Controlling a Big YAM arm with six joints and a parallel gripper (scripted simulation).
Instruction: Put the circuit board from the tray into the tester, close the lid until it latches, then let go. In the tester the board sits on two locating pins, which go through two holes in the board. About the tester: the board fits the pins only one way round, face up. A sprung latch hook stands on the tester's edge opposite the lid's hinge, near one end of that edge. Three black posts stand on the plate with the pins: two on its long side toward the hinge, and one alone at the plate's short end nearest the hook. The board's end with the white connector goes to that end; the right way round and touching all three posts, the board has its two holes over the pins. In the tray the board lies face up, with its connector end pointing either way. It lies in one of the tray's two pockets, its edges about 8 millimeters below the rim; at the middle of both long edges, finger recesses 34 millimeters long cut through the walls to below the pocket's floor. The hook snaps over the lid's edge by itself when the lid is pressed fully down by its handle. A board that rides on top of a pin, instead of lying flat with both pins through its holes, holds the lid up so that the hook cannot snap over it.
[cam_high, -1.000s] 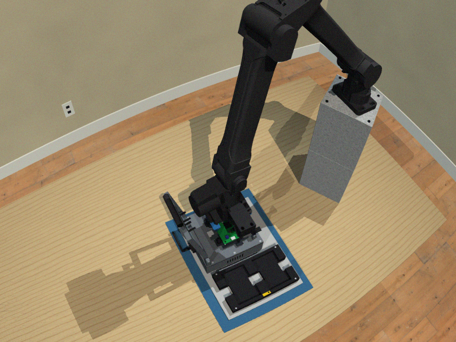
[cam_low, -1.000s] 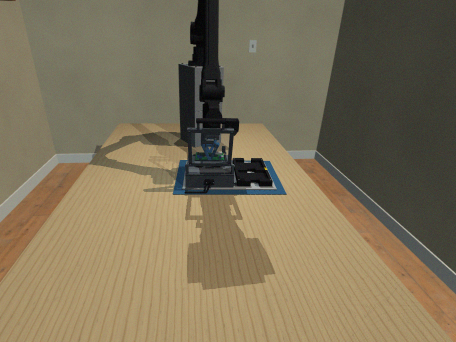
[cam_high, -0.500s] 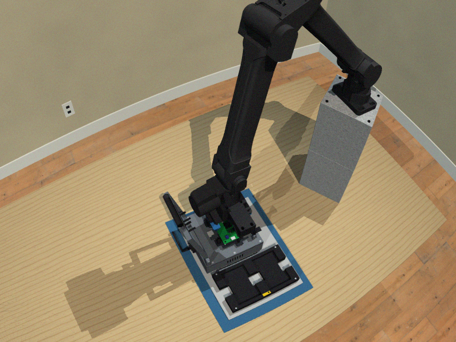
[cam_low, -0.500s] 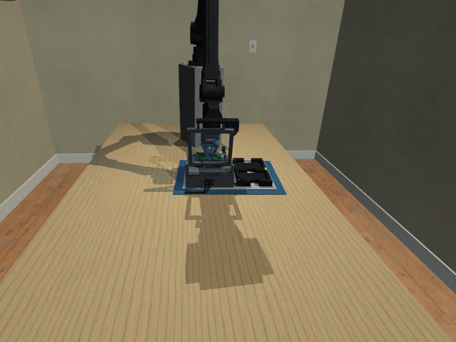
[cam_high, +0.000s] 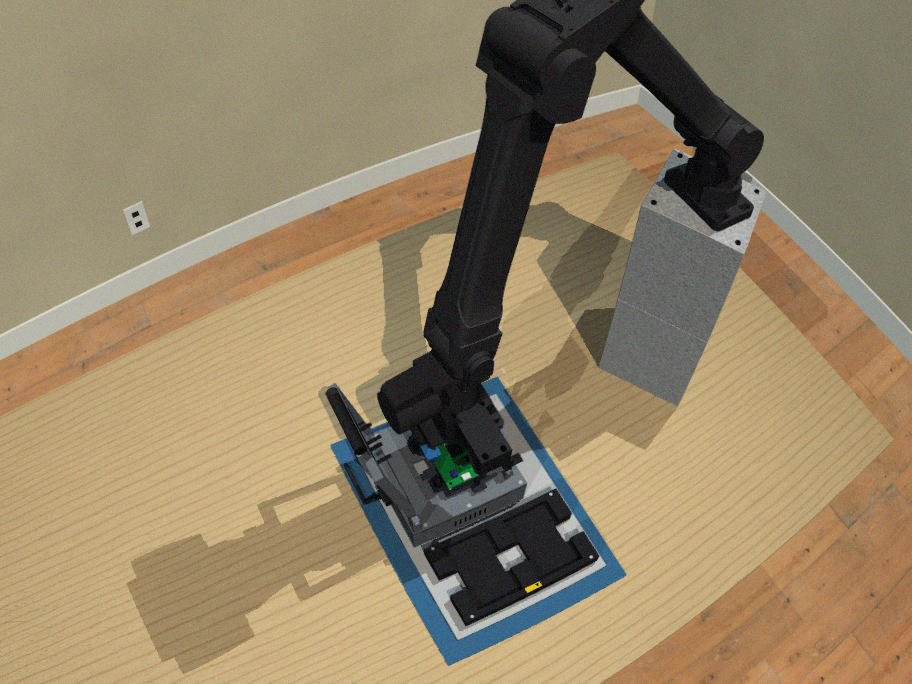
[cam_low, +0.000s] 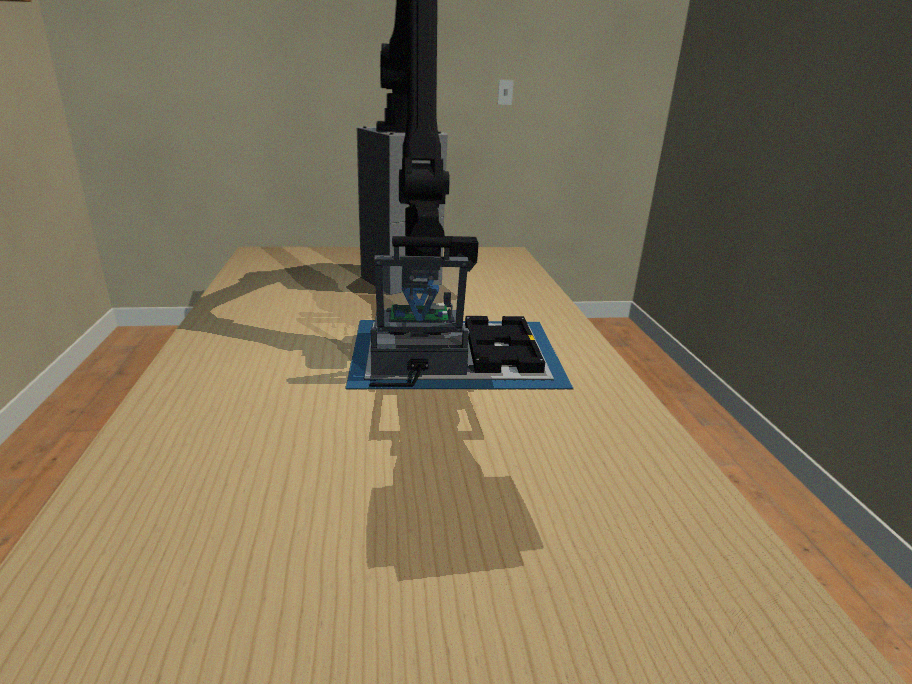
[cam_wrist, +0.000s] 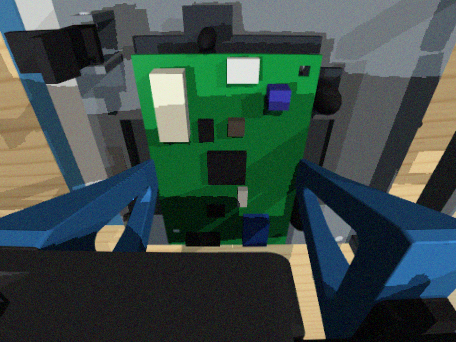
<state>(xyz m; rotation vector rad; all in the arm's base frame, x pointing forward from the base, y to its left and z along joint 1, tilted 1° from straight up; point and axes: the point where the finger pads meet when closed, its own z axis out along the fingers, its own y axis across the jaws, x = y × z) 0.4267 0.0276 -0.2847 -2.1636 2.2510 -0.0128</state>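
The green circuit board (cam_high: 446, 466) (cam_low: 400, 313) (cam_wrist: 272, 175) is face up over the pin plate of the tester (cam_high: 508, 491) (cam_low: 442, 361), its white-connector end toward the lone black post (cam_wrist: 206, 38). The two side posts show close to its right edge in the wrist view. My gripper (cam_low: 420, 315) (cam_wrist: 226, 169) is shut on the board across its long edges, with blue fingertips against both sides. Whether the board lies flat on the pins cannot be told. The lid (cam_low: 380, 294) (cam_high: 344, 419) stands open with its handle (cam_low: 427, 241) raised. The latch hook (cam_wrist: 62, 52) stands at the upper left in the wrist view.
The black tray (cam_high: 471, 613) (cam_low: 486, 365) lies beside the tester with both pockets empty. Both stand on a blue-edged mat (cam_high: 450, 651) (cam_low: 559, 383). A cable (cam_low: 401, 384) runs from the tester's hinge side. The arm's grey pedestal (cam_high: 666, 294) stands behind.
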